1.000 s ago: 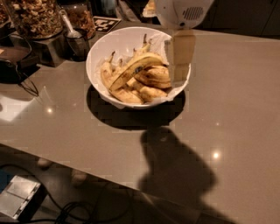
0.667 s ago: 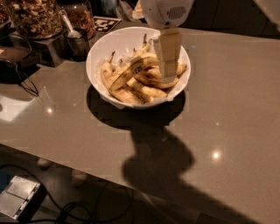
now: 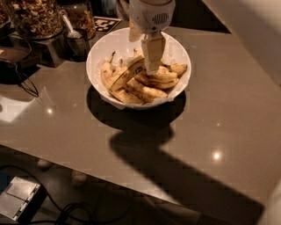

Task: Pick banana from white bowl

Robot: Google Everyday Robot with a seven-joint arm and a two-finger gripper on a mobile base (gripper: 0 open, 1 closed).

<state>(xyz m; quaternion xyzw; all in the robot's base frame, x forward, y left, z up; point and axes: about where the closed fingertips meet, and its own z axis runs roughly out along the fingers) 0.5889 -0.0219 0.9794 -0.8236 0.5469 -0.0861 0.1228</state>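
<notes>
Since the camera view is the only one we are working from, we are reading everything from it. The banana (image 3: 126, 77) is lying on top of the heap in the bowl (image 3: 115, 43), slanting from lower left up toward the middle. We are judging it light, fairly firm yet easy to bruise, with a smooth skin that could slide. We are favouring a gentle hold across its middle, where it is riding clear of its neighbours. The arm (image 3: 151, 13) is reaching in from the top edge and pointing straight down. The pincer (image 3: 151, 66) is hanging above the bowl, near the banana's upper end, though we are unable to tell whether it is touching it. The pincer is standing partly open, and it is not holding anything. The bowl is sitting on the table (image 3: 219, 110).
</notes>
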